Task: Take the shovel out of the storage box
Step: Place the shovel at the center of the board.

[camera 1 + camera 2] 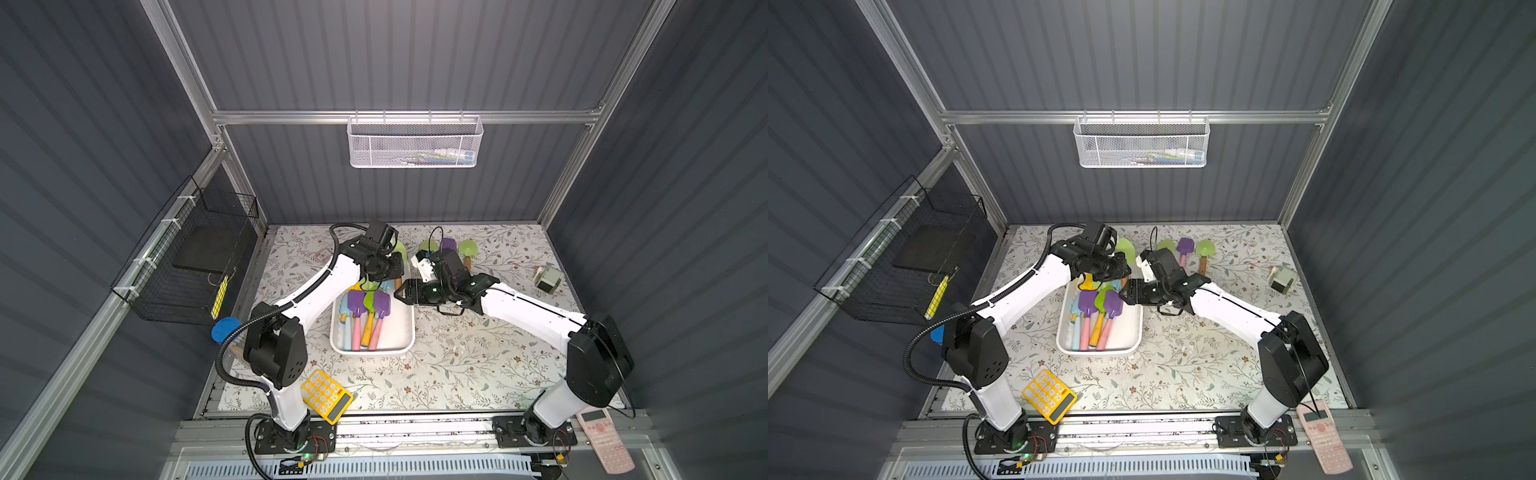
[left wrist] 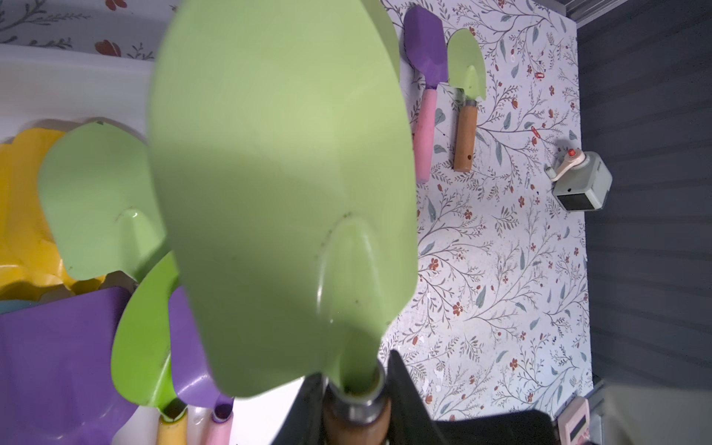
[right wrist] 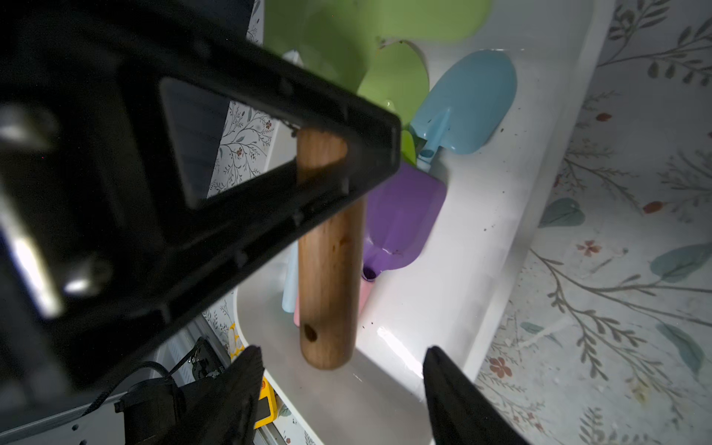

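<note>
My left gripper (image 2: 356, 397) is shut on a shovel with a pale green blade (image 2: 277, 173) and a wooden handle (image 3: 331, 269). It holds the shovel by the metal collar, above the far end of the white storage box (image 1: 399, 330); the blade also shows in a top view (image 1: 1126, 249). My right gripper (image 3: 341, 352) is open. The handle's free end hangs just at the gap between its tips, touching neither. In both top views it sits over the box's right rim (image 1: 397, 293) (image 1: 1122, 295). Several purple, green, blue and yellow shovels (image 1: 365, 303) lie in the box.
A purple shovel (image 1: 446, 245) and two green ones (image 1: 467, 249) lie on the table to the right of the box. A grey pencil sharpener (image 1: 548, 279) stands at the right, a yellow calculator (image 1: 326, 397) and a pink one (image 1: 604, 440) at the front. Wire baskets (image 1: 187, 266) (image 1: 415, 141) hang on the walls.
</note>
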